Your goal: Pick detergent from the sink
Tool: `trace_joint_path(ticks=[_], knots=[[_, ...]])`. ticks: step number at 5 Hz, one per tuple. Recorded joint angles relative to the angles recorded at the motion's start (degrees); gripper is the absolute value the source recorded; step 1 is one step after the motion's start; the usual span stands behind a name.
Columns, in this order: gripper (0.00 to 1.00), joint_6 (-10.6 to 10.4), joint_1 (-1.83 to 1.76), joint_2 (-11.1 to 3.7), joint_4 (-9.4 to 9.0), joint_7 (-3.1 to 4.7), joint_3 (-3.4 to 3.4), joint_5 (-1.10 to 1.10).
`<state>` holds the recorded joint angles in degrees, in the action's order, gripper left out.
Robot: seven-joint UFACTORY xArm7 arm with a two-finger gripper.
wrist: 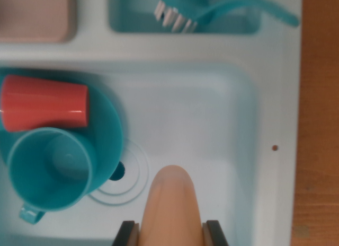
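The hand [172, 233] sits at the bottom edge of the wrist view, its two dark fingers [127, 234] pressed against either side of a peach-coloured detergent bottle [173, 203], so it is clamped on the detergent. The bottle's rounded top points up the frame, over the floor of the pale blue sink [212, 124]. No label, brand or writing can be read on the bottle or anywhere else in the frame.

On the wrist view's left, inside the sink, a teal plate [108, 129] carries a red cup [45, 103] lying on its side and a teal mug [50, 169] standing upright, its open mouth facing the camera and its handle at the lower left. The ringed drain [130, 177] lies just beside the plate's edge, between plate and bottle.

Above the basin, a smaller compartment holds a teal brush [212, 10] with white bristles. A pinkish block [34, 15] fills the top left corner. The wooden table [320, 124] runs along the right edge
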<state>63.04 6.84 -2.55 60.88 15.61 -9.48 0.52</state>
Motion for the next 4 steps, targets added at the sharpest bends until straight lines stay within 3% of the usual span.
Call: trace_joint_path(ticks=[1,2,3,4], knots=[[1.0,0.0,0.0,0.0,0.0,0.0,0.0,0.0],[1.0,2.6,-0.03,0.56,2.05,-0.04,0.01,0.09],[1.0,2.6,-0.03,0.56,2.05,-0.04,0.01,0.09],[1.0,5.3,-0.06,1.14,4.16,-0.09,0.03,0.18]])
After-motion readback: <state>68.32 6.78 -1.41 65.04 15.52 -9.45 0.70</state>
